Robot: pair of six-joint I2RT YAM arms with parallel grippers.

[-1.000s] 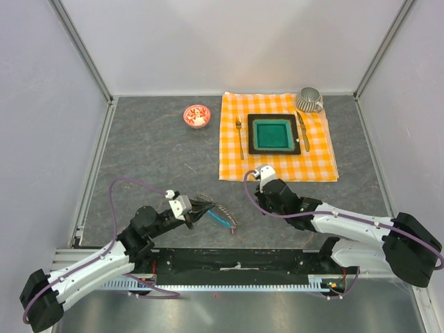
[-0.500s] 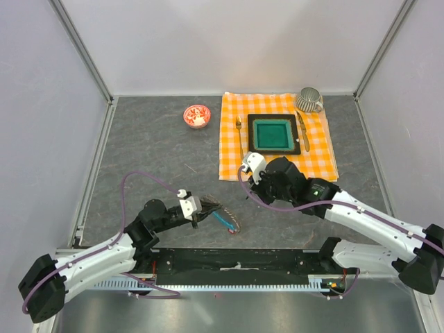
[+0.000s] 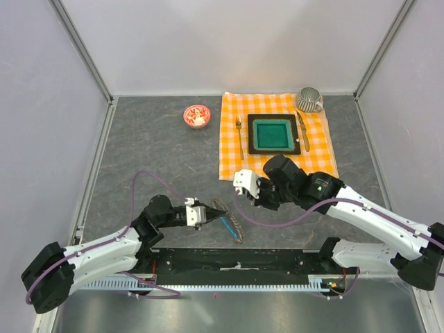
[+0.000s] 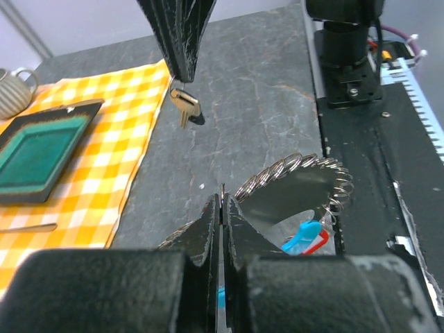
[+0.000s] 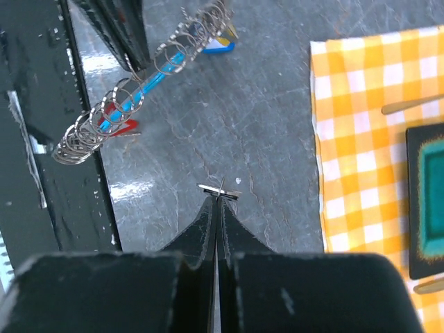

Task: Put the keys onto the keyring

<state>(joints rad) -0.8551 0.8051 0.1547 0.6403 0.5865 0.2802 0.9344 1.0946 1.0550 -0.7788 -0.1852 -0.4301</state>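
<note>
Nearest the bases, the left gripper (image 4: 221,205) is pinched tight on the wire of the one keyring (image 5: 135,90), apparently to steady it as a target; one blue piece (image 4: 300,239) and one red piece (image 4: 318,243) show at its coil. Just beyond the keyring, the right gripper (image 5: 218,201) is clamped on a small bunch of keys, which hangs downward, likely ready for threading.

The keyring (image 4: 305,161) runs behind the left hand (image 4: 220,200) (tags (image 4: 305,238) half hidden too).

The dark grey marbled surface (image 3: 159,159) carries an orange-and-white checked cloth (image 3: 229,152) toward its far right corner, and a small red-and-white bowl (image 3: 196,116) near the far edge.
</note>
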